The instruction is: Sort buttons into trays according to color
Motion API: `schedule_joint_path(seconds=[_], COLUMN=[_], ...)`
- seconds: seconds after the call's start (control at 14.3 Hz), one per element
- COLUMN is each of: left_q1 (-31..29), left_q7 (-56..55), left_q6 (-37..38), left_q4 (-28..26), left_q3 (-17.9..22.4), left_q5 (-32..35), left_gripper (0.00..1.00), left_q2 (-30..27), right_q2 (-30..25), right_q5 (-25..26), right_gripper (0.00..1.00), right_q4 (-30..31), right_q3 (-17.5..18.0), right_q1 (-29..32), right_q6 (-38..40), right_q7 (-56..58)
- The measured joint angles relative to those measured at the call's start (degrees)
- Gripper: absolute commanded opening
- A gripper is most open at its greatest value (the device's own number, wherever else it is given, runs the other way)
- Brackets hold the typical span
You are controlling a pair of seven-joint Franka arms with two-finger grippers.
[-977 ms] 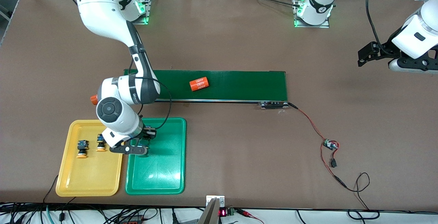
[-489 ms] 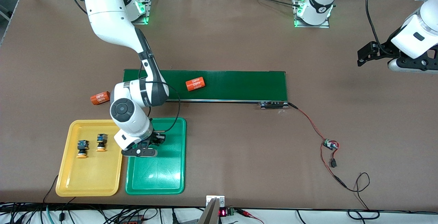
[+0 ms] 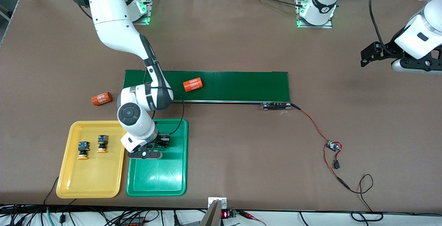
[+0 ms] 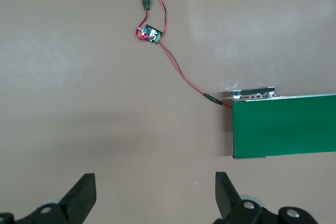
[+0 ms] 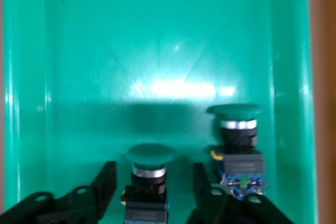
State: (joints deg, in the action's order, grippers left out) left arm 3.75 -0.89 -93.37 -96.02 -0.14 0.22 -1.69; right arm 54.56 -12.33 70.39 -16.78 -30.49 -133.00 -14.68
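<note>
Right claw [image 5: 149, 192] over your green tray [image 3: 179, 157] | just let go, fingers parted round green button [image 5: 149, 174], second beside it | yellow pair [image 3: 92, 146] in yellow tray [image 3: 89, 184] | left claw [image 4: 155, 200] waits open | sorting looks done

In the front view, we cannot see the two green-capped push-button switches, since the right arm's wrist covers that end of the shallow green plastic tray [image 3: 157, 181]. In the right wrist view, the picture's edge cuts the body of the button [image 5: 150, 157] standing between the right gripper's [image 5: 152, 192] black fingers [image 5: 105, 179]. We lose the rear parts of the left gripper's [image 4: 155, 198] fingers at the left wrist view's edge.
</note>
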Motion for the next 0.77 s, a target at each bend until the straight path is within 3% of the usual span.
schedule_joint_path(seconds=[0.56, 0.77], left_q1=[0.0, 0.05], left_q7=[0.0, 0.0], left_q6=[0.01, 0.02], left_q4=[0.05, 0.06], left_q3=[-0.01, -0.06], left_q5=[0.0, 0.0], left_gripper=[1.0, 1.0], left_q2=[0.0, 0.0], right_q2=[-11.58, -14.87], right_q5=[0.02, 0.12], right_gripper=[1.0, 1.0], right_q4=[-1.82, -1.85], right_q3=[-0.67, -3.2], right_q1=[1.13, 1.36], right_q6=[14.78, 19.34], right_q7=[0.05, 0.22])
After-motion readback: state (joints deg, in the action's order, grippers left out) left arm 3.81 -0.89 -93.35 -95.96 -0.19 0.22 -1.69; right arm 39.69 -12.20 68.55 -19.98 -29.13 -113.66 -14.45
